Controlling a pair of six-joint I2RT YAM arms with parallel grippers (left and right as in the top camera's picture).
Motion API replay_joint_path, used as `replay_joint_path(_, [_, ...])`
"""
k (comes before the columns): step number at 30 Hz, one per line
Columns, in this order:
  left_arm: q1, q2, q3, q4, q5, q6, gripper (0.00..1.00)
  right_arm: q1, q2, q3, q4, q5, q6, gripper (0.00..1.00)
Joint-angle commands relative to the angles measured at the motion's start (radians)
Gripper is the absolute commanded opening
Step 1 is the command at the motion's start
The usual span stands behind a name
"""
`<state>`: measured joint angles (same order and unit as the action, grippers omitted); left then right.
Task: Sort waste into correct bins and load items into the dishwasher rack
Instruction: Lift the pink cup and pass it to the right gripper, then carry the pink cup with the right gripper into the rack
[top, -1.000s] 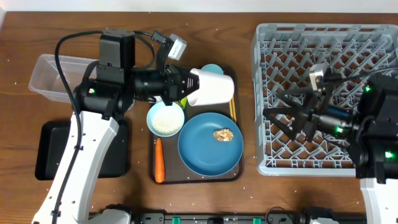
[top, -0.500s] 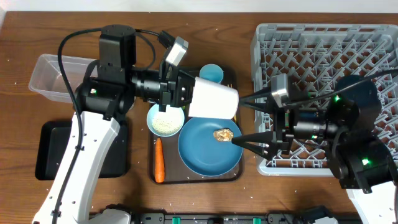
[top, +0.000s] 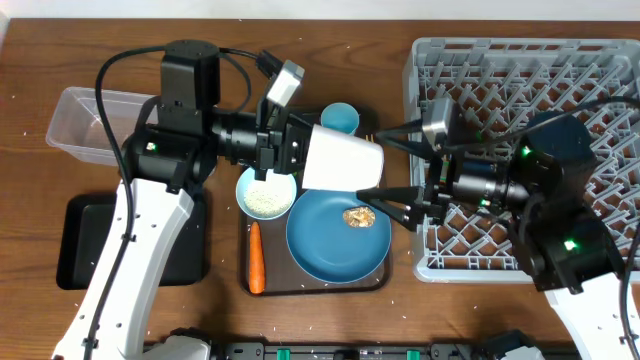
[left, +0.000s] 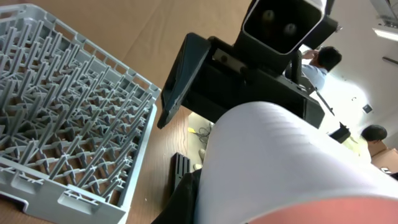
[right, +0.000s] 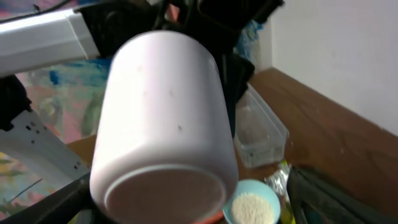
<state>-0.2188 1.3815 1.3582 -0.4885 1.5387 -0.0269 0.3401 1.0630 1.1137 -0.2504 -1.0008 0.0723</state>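
White cup (top: 340, 160) lies on its side in the air above the brown tray (top: 300, 288). Its mouth end is clamped in the left tool (top: 298, 150) and its base is turned toward the rack (top: 520, 80). The right tool (top: 368, 165) faces that base with its two fingers spread apart. In the overhead view one tip shows above the cup's end and one below it; whether either touches the cup cannot be told. In the right wrist view the base fills the middle of the frame between the open fingers.

Beneath the cup sit the blue plate (top: 330, 250) carrying a browned morsel (top: 358, 215), the light blue bowl (top: 266, 192) of rice, the carrot (top: 256, 258) and the blue cup (top: 340, 118). The clear tub (top: 80, 125) and black bin (top: 75, 245) rest on the tabletop (top: 340, 40) at the far left.

Step in hand, as judged: a hand-over of the cup from the left arm to the right, so that it can be loaded into the rack. The next move calls for the right tool to close squarely on the base end before the left tool lets go. The smooth round wall may slip if the hold sits too near the edge.
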Motion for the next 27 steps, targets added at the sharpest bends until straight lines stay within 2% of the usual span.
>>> replay_joint_path(1, [-0.008, -0.011, 0.023, 0.004, 0.032, -0.005, 0.06, 0.024, 0.024, 0.016, 0.051, -0.001, 0.041, 0.84])
replay_joint_path(9, [-0.008, -0.011, 0.023, 0.005, 0.032, -0.004, 0.06, 0.074, 0.037, 0.016, 0.108, -0.038, 0.072, 0.69])
replay_joint_path(11, [-0.008, -0.011, 0.023, 0.005, 0.032, -0.004, 0.06, 0.074, 0.037, 0.016, 0.117, -0.063, 0.073, 0.6])
replay_joint_path(13, [-0.008, -0.011, 0.023, 0.005, 0.032, -0.004, 0.08, 0.074, 0.035, 0.016, 0.116, -0.066, 0.073, 0.55])
replay_joint_path(15, [-0.008, -0.011, 0.023, 0.005, 0.032, -0.004, 0.17, 0.072, 0.033, 0.016, 0.116, -0.064, 0.073, 0.52])
replay_joint_path(16, [-0.008, -0.011, 0.023, 0.005, 0.032, -0.004, 0.38, 0.072, 0.032, 0.016, 0.116, -0.06, 0.073, 0.52])
replay_joint_path(17, [-0.008, -0.011, 0.023, 0.005, 0.032, -0.004, 0.51, 0.072, 0.029, 0.016, 0.116, -0.052, 0.073, 0.51])
replay_joint_path(18, [-0.007, -0.011, 0.023, 0.005, 0.031, -0.004, 0.55, 0.071, 0.027, 0.016, 0.111, -0.039, 0.073, 0.51])
replay_joint_path(19, [-0.006, -0.011, 0.023, 0.006, 0.031, -0.004, 0.69, 0.067, 0.022, 0.016, 0.102, -0.019, 0.074, 0.51])
replay_joint_path(20, [-0.004, -0.011, 0.023, 0.011, 0.031, -0.004, 0.75, 0.06, 0.016, 0.016, 0.085, 0.002, 0.073, 0.51])
replay_joint_path(24, [0.033, -0.011, 0.023, 0.046, 0.031, -0.005, 0.81, 0.001, -0.015, 0.016, -0.029, 0.087, 0.073, 0.51])
replay_joint_path(27, [0.08, -0.011, 0.023, 0.05, 0.031, -0.01, 0.82, -0.075, -0.043, 0.016, -0.162, 0.176, 0.067, 0.51])
